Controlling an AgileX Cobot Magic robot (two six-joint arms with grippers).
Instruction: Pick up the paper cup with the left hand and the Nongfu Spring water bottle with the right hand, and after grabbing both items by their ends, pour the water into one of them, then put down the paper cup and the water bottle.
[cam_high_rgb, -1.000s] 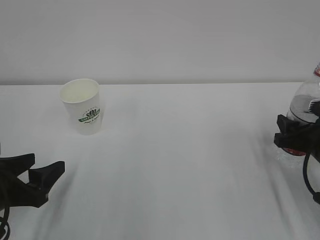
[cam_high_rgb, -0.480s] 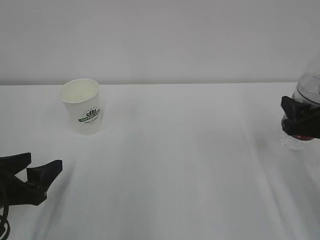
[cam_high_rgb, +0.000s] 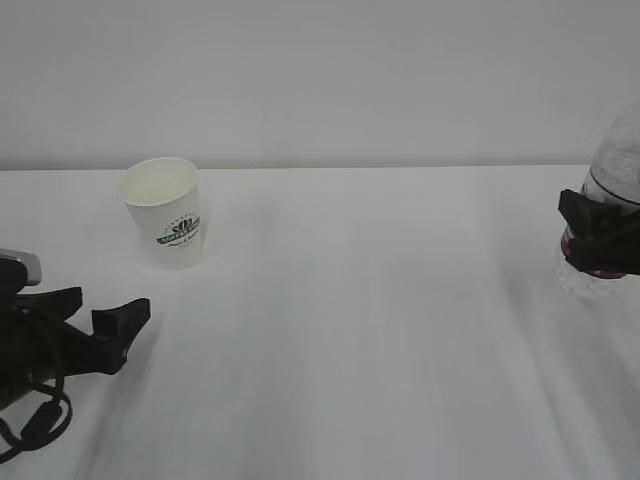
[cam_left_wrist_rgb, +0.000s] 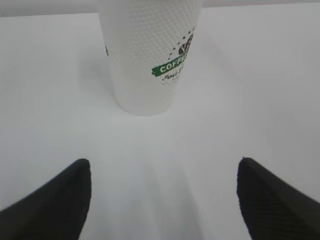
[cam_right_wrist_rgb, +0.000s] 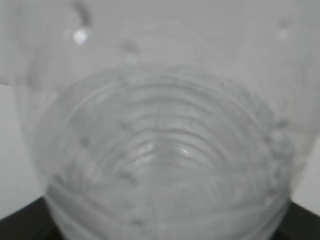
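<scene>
The water bottle (cam_high_rgb: 612, 215) is cut by the exterior picture's right edge, its cap out of frame and its body smeared; the right pincer (cam_high_rgb: 598, 238) around it is half cropped too. In the right wrist picture the bottle is a grey blur. The left wrist picture crops the paper cup (cam_left_wrist_rgb: 149, 55) above its logo

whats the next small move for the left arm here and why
Probably ease the left gripper forward until its open fingers sit on either side of the paper cup, then close. The cup stands upright on the table, ahead of the fingers and untouched, while the right gripper is already clamped on the water bottle, so the cup is the missing grasp.
</scene>
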